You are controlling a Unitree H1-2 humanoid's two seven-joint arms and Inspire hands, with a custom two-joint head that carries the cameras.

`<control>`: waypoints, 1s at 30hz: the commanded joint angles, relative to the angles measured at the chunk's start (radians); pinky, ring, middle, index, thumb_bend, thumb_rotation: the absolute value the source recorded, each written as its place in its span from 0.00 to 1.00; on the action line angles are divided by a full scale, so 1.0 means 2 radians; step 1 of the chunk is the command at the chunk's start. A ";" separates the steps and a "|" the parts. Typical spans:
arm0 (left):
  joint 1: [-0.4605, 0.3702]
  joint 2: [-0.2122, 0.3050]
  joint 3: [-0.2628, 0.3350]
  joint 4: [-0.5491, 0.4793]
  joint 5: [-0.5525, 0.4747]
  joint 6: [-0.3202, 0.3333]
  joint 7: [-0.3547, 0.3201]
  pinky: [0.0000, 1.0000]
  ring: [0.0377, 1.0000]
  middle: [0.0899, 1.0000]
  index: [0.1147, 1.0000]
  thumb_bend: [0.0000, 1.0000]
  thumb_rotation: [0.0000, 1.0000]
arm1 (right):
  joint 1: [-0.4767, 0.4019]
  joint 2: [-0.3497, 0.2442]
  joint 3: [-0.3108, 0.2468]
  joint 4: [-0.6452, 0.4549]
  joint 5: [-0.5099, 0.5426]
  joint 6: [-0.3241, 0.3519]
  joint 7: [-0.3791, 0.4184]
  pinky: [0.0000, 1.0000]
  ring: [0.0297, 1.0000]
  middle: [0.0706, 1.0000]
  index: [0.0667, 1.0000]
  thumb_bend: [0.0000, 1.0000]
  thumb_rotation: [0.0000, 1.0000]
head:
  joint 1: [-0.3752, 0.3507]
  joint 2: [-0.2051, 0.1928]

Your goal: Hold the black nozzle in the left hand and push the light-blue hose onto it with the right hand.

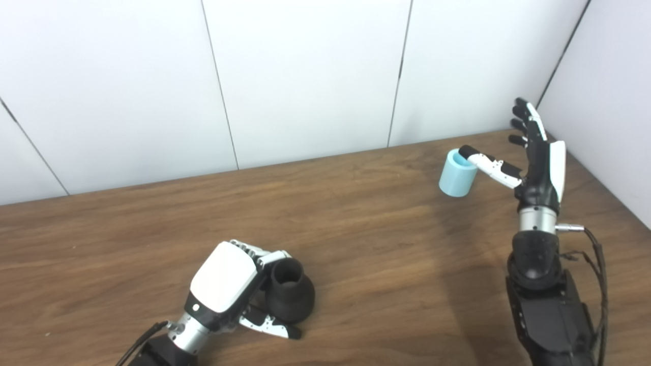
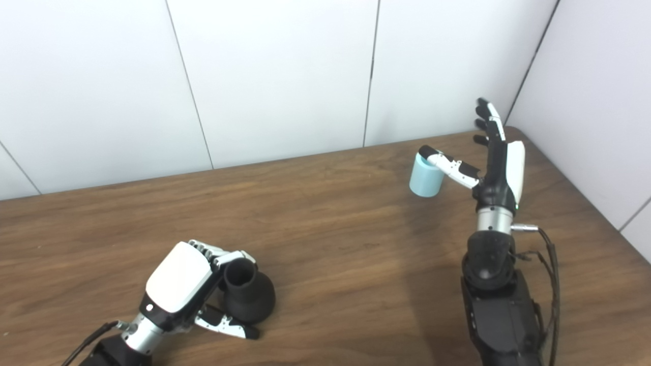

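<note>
- Two hands work over the wooden counter, one at about 7 o'clock of the picture, the other at about 3 o'clock.
- Nearest, the left hand lies low on the counter with its fingers curled round the far side of the black nozzle and its thumb along the near side; whether the grip is tight I cannot tell.
- The nozzle stands on its wide base at 6 to 7 o'clock, its narrower open neck tilted up.
- Farther back, the right hand is raised and spread, its fingers pointing up and its thumb stretched out toward 9 o'clock.
- The thumb tip hovers above and in front of the top rim of the light-blue hose, a short tube standing on the counter at about 2 o'clock, well apart from the nozzle; the fingers do not close on it.
- Farthest, white wall panels rise behind the counter's back edge.
</note>
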 commanded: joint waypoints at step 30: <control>0.042 0.004 -0.020 0.044 0.000 -0.001 0.010 0.10 0.12 0.15 0.41 0.52 0.04 | -0.065 -0.060 0.027 0.184 0.047 -0.036 -0.018 0.82 0.89 0.90 0.91 0.97 0.39 | 0.001 -0.005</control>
